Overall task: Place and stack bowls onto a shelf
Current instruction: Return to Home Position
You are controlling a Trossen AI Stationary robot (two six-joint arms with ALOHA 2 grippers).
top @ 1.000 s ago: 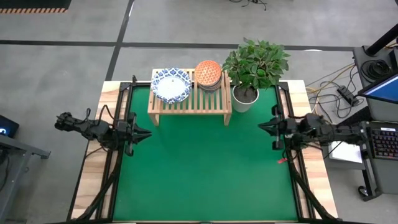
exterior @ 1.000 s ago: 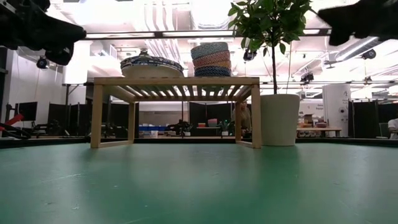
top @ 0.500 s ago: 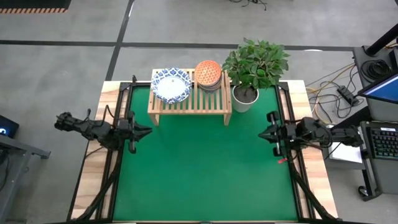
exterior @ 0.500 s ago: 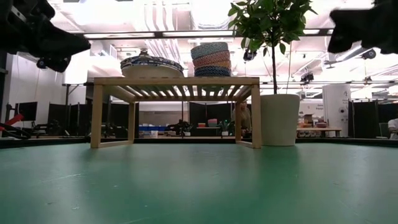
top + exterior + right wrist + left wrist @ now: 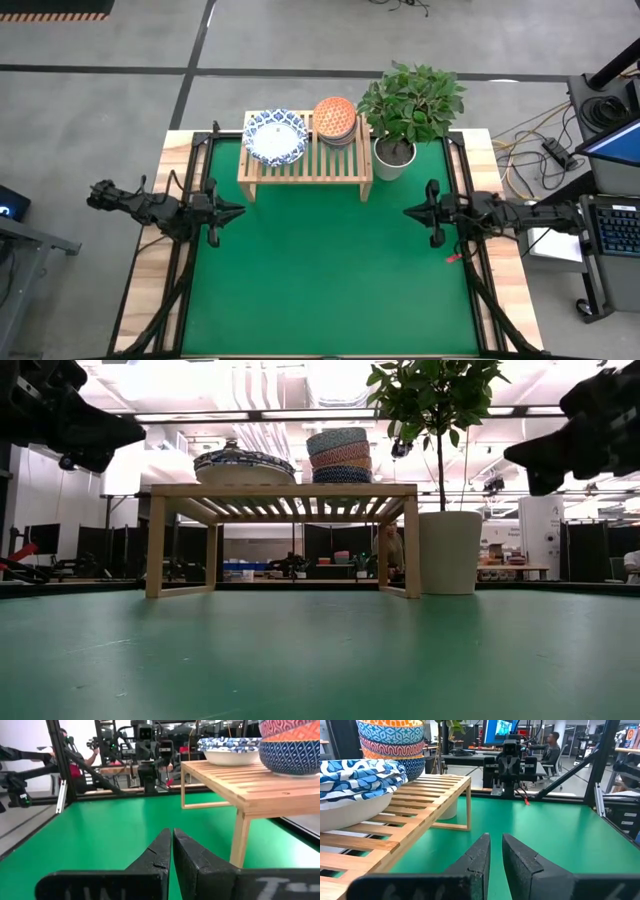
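Note:
The light-wood shelf [image 5: 305, 160] stands at the green mat's far edge. On its left part sits a stack of wide white bowls with blue patterned rims [image 5: 275, 138], also in the left wrist view [image 5: 355, 785]. On its right part sits a stack of smaller coloured bowls [image 5: 335, 118], with the red-orange one on top [image 5: 338, 455]. My left gripper [image 5: 238, 211] hovers at the mat's left edge with its fingers nearly together, holding nothing. My right gripper [image 5: 407, 213] hovers at the mat's right side, shut and holding nothing. Both point toward the table's middle.
A leafy plant in a white pot [image 5: 395, 155] stands just right of the shelf. The green mat [image 5: 320, 280] stretches in front of the shelf between the two arms. Black frame rails [image 5: 190, 250] run along both table sides. A small red thing [image 5: 453, 258] lies near the right rail.
My right gripper has come down and moved toward the table's left, out over the mat's right edge, staying shut. The bowls and the shelf have not moved.

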